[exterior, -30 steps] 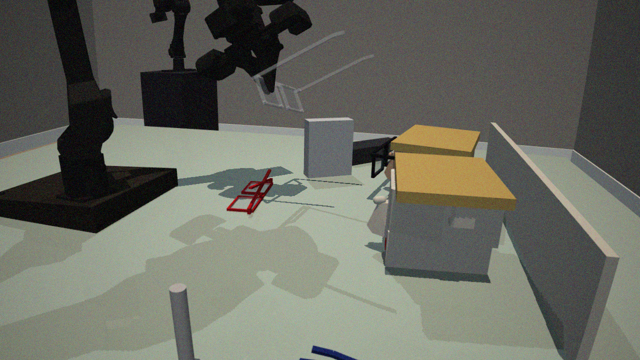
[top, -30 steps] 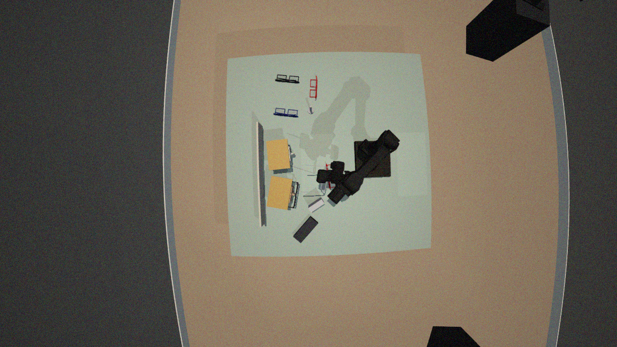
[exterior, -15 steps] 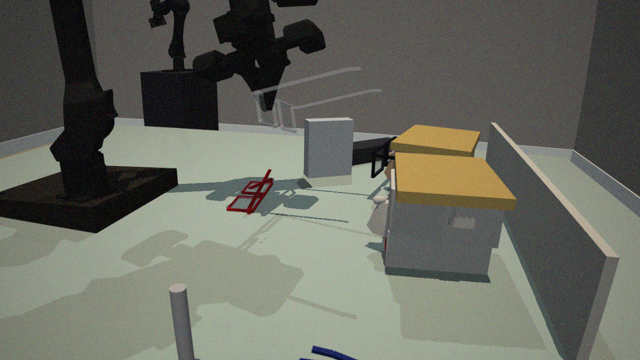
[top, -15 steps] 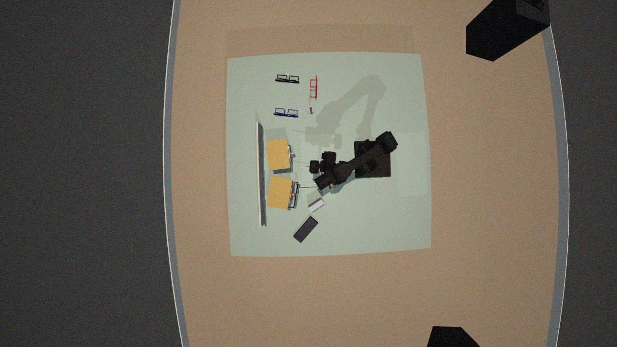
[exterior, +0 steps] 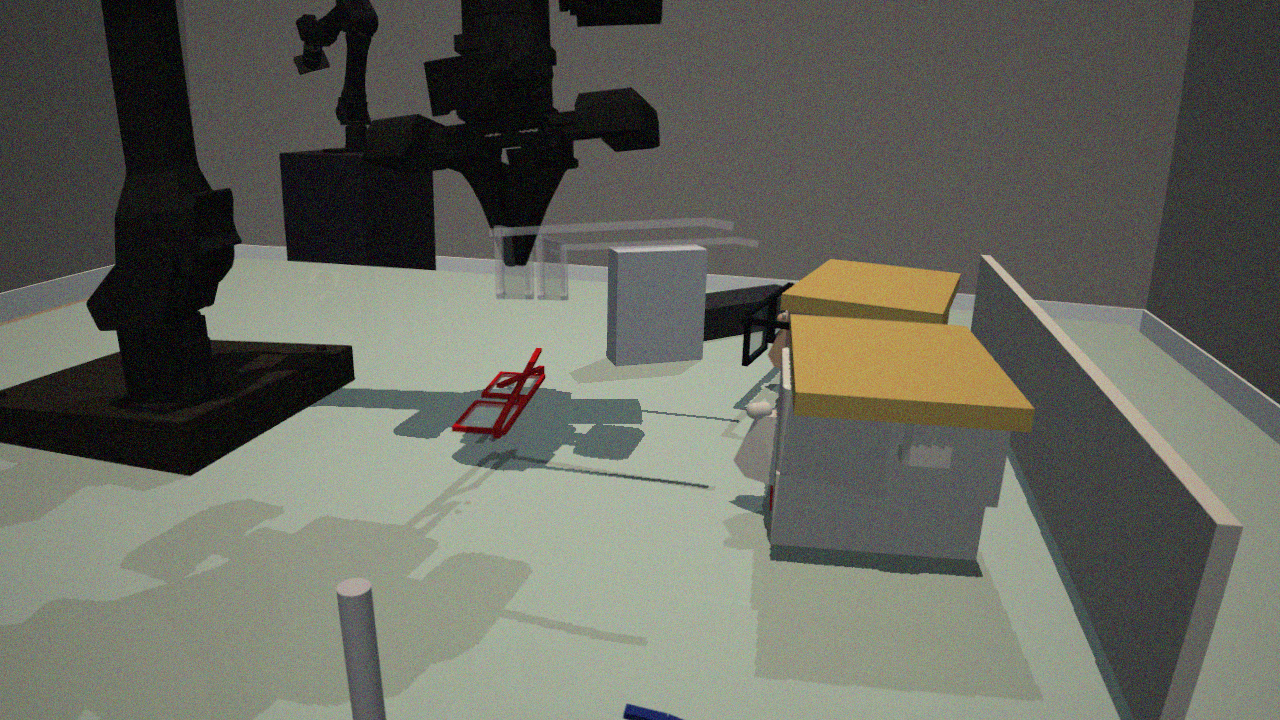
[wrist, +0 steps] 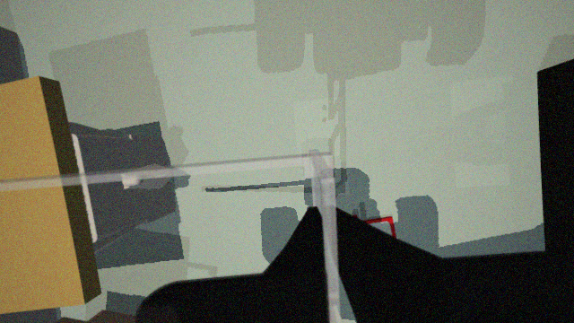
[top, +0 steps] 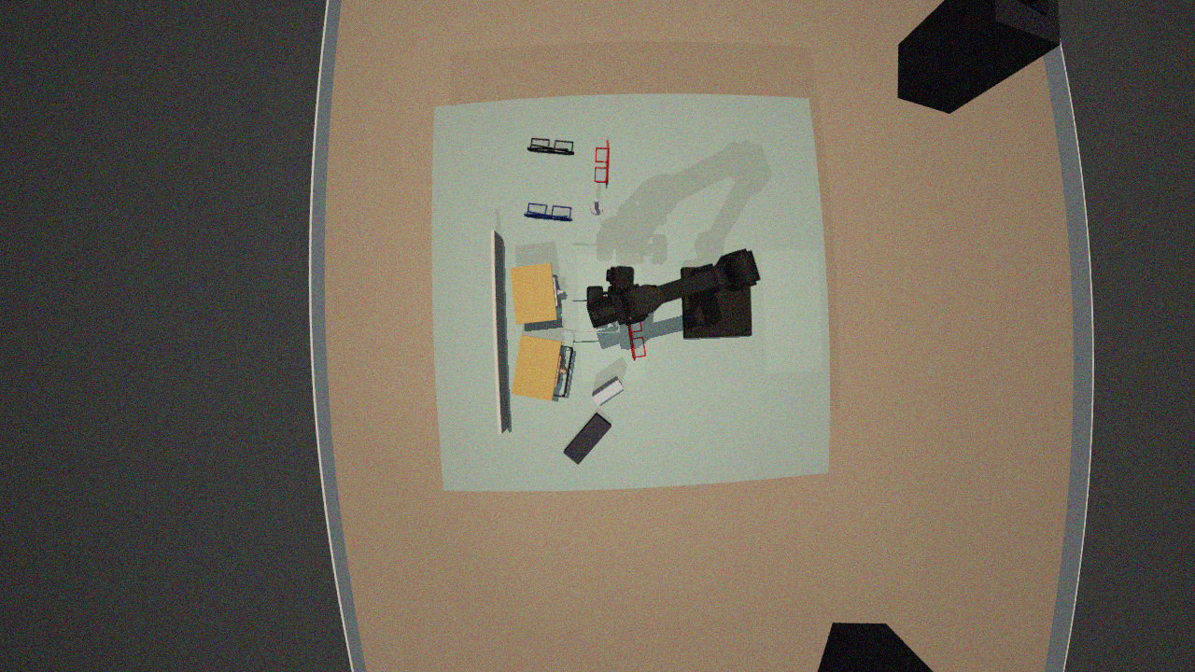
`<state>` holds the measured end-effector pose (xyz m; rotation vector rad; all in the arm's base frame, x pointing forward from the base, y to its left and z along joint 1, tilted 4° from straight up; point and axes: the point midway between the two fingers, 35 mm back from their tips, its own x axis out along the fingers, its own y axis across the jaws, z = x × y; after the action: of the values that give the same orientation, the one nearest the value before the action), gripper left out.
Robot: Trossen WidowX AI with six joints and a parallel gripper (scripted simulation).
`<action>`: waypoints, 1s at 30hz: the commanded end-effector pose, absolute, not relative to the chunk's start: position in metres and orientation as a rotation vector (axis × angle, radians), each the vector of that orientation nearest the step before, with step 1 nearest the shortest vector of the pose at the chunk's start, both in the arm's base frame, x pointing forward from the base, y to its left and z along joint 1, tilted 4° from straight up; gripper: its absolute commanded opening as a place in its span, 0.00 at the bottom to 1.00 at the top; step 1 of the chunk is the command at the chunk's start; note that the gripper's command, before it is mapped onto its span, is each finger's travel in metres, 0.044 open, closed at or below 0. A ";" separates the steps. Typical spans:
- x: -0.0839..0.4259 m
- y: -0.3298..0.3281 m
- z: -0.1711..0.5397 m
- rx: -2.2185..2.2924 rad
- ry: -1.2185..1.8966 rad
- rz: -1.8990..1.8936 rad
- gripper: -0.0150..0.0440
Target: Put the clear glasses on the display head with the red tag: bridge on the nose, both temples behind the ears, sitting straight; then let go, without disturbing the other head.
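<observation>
My gripper [exterior: 516,259] [wrist: 320,214] is shut on the front frame of the clear glasses [exterior: 626,229] [wrist: 330,260], near the bridge. They hang in the air with the lenses roughly upright and the temples reaching towards the heads' side, nearly level in the exterior view. The display head with the red tag [exterior: 756,452] [top: 560,294] stands under a yellow-topped box, its nose facing the arm. The red tag [exterior: 771,497] shows low at its front edge. The glasses are in front of this head, apart from it. The other head [exterior: 776,351] wears black glasses [exterior: 757,335] [top: 570,371]. Its ears are hidden.
Red glasses [top: 638,346] [exterior: 501,420] lie below the gripper. A pale block [top: 608,390] [exterior: 657,304] and a dark block [top: 587,438] stand beside the other head. A long wall [top: 499,334] [exterior: 1109,447] runs behind the heads. A thin post [exterior: 359,649] and blue glasses [top: 549,217] are off to the side.
</observation>
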<state>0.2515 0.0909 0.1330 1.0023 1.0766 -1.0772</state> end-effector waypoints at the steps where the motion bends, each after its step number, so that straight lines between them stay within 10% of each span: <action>1: 0.254 0.077 0.128 0.989 1.141 -1.082 0.25; 30: 0.262 0.018 0.106 1.049 1.370 -0.986 0.25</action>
<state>0.2625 0.0177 0.1097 1.0314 1.3625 -1.0075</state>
